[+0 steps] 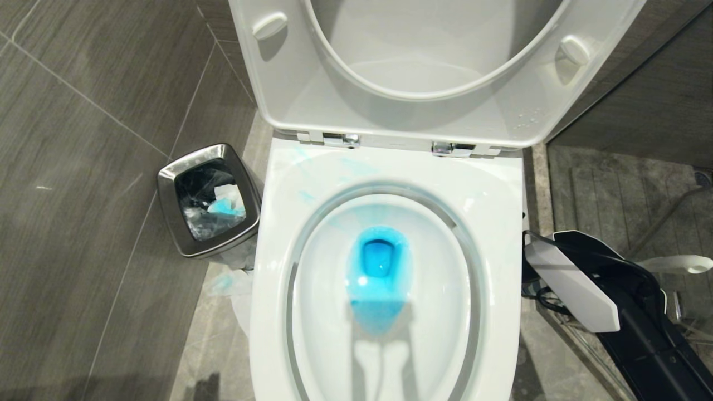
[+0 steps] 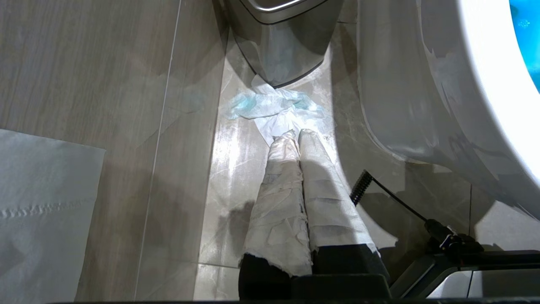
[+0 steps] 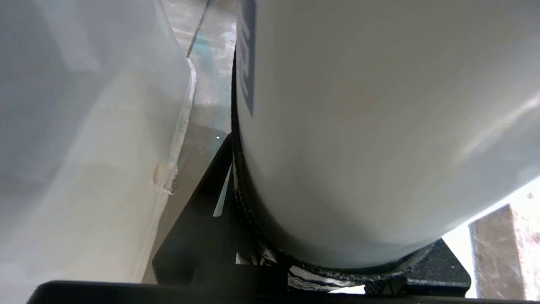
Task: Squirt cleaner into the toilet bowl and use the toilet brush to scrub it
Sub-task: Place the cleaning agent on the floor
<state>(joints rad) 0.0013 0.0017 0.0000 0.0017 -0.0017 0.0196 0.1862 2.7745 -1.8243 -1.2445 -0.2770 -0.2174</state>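
Since the water in the toilet bowl point(image 1: 501, 234) is already vivid blue with cleaner point(image 1: 377, 262), and pale streaks mark the rim near the hinges, the squirting looks done and the scrubbing is still ahead. The seat and lid stand raised, leaving the bowl open for that work.

The right gripper point(image 3: 253, 190) sits low beside the toilet's right flank, its jaws half-spread around a wide white bottle point(image 3: 379, 126), probably to set it down out of the way. The left gripper point(image 2: 294, 137) hangs parked on the other side, its padded fingers pressed together and empty, above a blue-stained tissue point(image 2: 276, 107) lying by the steel bin point(image 1: 167, 184).

A slim white handle point(image 1: 688, 264) past the right arm may be the toilet brush or its reflection.
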